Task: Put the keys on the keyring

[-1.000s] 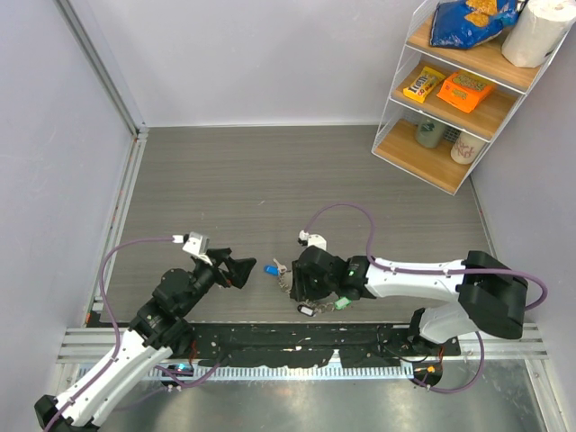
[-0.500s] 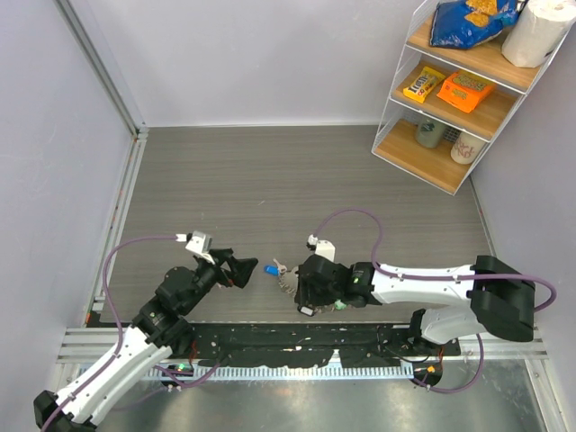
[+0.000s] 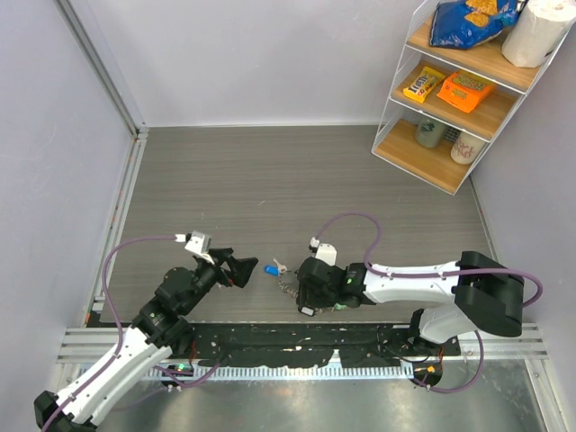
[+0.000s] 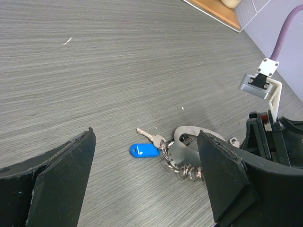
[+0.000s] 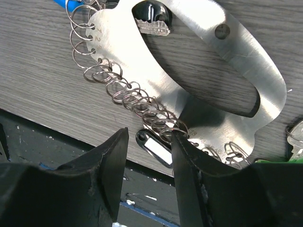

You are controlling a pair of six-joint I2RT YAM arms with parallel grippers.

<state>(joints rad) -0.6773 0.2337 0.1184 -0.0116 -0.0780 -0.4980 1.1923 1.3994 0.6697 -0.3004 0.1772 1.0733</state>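
Note:
The keyring (image 5: 189, 90) is a flat pale grey oval plate with a row of wire rings (image 5: 128, 97) along one edge, lying on the grey table. It also shows in the left wrist view (image 4: 183, 152) and in the top view (image 3: 286, 281). A blue tag (image 4: 144, 150) and a small silver key (image 4: 150, 136) hang at its far end. A black-headed key (image 5: 151, 18) lies inside the loop. A green key head (image 5: 273, 162) peeks out at the frame's edge. My right gripper (image 5: 149, 156) is open, low over the plate's near end, with its jaws on either side of a small black tag (image 5: 154, 147). My left gripper (image 4: 142, 189) is open and empty, just short of the blue tag.
The black slotted rail (image 3: 270, 340) runs along the table's near edge, right under my right gripper. A wooden shelf unit (image 3: 450, 99) with snacks and cups stands at the back right. Grey walls close in the left and back sides.
My right gripper has come down and moved toward the near edge, over the black tag. The keyring and my left arm have barely moved.

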